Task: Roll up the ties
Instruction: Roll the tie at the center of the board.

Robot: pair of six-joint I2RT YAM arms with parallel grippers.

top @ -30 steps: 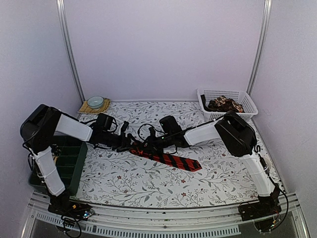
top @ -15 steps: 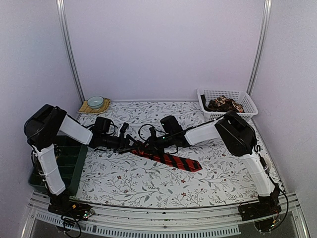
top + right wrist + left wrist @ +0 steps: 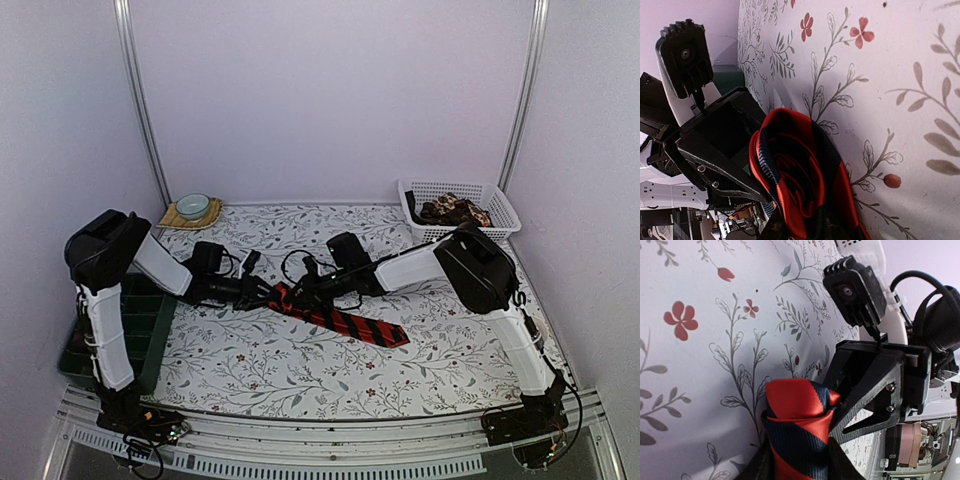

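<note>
A red tie with dark diagonal stripes (image 3: 345,322) lies on the floral table, its wide end at the right and its narrow end rolled into a small coil (image 3: 283,297) at the left. My left gripper (image 3: 272,294) and my right gripper (image 3: 296,294) meet at that coil from opposite sides. In the left wrist view the coil (image 3: 799,432) sits between my fingers, with the right gripper (image 3: 875,385) just behind it. In the right wrist view the coil (image 3: 802,185) shows end on, held between my fingers, with the left gripper (image 3: 715,150) beside it.
A white basket (image 3: 458,207) at the back right holds brown-patterned ties (image 3: 455,209). A small bowl on a mat (image 3: 192,207) stands at the back left. A dark green bin (image 3: 135,330) sits at the left edge by the left arm.
The left arm has swung its elbow inward but its gripper has barely moved. The coiled end of the tie has stayed nearly in place with both grippers.
</note>
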